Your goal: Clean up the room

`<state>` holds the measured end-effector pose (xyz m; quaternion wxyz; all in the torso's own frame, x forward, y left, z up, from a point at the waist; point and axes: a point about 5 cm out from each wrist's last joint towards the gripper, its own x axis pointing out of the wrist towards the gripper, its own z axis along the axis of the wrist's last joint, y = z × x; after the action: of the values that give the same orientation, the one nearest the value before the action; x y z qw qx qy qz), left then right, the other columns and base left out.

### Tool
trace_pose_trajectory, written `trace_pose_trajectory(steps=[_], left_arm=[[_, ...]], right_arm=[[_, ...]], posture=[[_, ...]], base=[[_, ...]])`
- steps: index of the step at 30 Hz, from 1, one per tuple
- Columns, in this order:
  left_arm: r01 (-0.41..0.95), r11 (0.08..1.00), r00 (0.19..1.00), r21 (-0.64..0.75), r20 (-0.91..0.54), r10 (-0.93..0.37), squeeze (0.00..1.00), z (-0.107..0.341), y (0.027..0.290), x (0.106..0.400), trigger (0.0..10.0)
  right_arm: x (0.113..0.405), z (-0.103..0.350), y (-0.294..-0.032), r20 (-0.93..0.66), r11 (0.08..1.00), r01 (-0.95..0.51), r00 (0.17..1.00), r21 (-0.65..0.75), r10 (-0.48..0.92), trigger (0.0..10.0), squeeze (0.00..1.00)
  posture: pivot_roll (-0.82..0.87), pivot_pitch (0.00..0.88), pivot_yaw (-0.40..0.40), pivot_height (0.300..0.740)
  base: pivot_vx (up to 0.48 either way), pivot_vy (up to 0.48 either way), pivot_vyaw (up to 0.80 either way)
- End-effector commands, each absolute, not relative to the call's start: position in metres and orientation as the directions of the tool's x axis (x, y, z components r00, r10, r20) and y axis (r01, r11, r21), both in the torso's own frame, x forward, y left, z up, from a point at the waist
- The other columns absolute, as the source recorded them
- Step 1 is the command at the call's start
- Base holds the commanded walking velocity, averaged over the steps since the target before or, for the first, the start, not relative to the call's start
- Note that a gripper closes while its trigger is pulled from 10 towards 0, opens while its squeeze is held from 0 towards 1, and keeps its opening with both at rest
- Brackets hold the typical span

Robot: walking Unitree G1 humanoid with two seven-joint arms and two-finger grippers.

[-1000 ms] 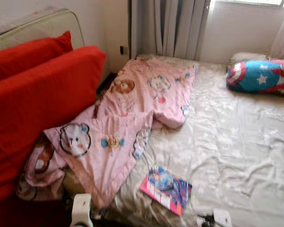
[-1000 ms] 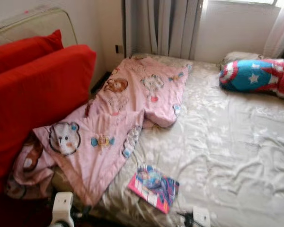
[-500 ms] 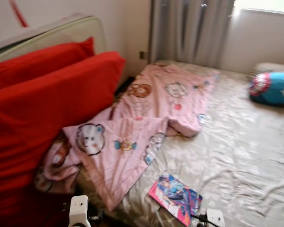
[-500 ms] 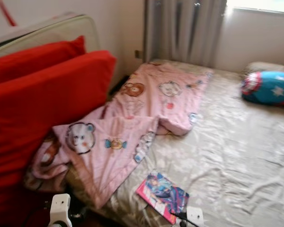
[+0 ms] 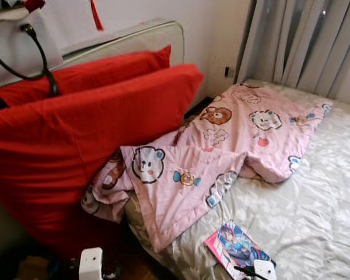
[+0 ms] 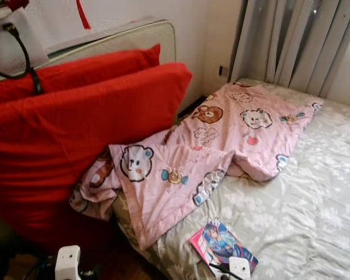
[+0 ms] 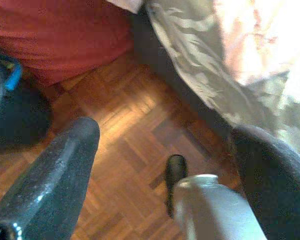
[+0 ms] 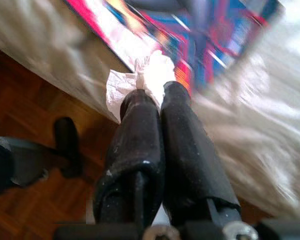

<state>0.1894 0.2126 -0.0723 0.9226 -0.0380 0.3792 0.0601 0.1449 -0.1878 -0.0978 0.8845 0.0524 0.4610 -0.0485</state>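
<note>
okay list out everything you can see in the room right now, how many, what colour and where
Cushions: two, red, leaning against the headboard beside the bed.
Headboard: one, pale, upright behind the cushions.
Bag: one, white with black handles, on top of the cushions.
Blanket: one, pink with cartoon animals, crumpled along the bed's left side, one end hanging off the edge.
Bed sheet: one, pale grey, flowered, covering the mattress.
Book: one, pink and blue, on the bed's near edge.
Curtain: grey, at the far wall.
Floor: brown wood parquet, beside the bed.
Tissue: one, white, pinched in the right gripper.
Left gripper: open, over the floor.
Right gripper: shut on the tissue, near the book.
</note>
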Motion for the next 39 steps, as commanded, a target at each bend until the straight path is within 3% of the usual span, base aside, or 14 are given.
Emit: trace_pose_trajectory(steps=[1, 39], left_arm=[[-0.144, 0.99, 0.684, -0.013, -0.724, 0.09, 0.0, -0.075, 0.216, 0.185, 10.0], [-0.127, 0.992, 0.688, -0.002, -0.72, 0.087, 0.0, -0.074, 0.216, 0.184, 10.0]], right_arm=[[0.149, -0.096, -0.188, -0.811, 0.988, 0.146, 0.583, 0.052, -0.043, 10.0, 0.0], [0.143, -0.099, -0.18, -0.812, 0.996, 0.08, 0.583, 0.048, -0.008, 10.0, 0.0]], posture=[[-0.07, 0.0, 0.013, 0.718], [-0.05, 0.052, 0.007, 0.718]], base=[[0.0, 0.0, 0.0], [0.0, 0.4, 0.0]])
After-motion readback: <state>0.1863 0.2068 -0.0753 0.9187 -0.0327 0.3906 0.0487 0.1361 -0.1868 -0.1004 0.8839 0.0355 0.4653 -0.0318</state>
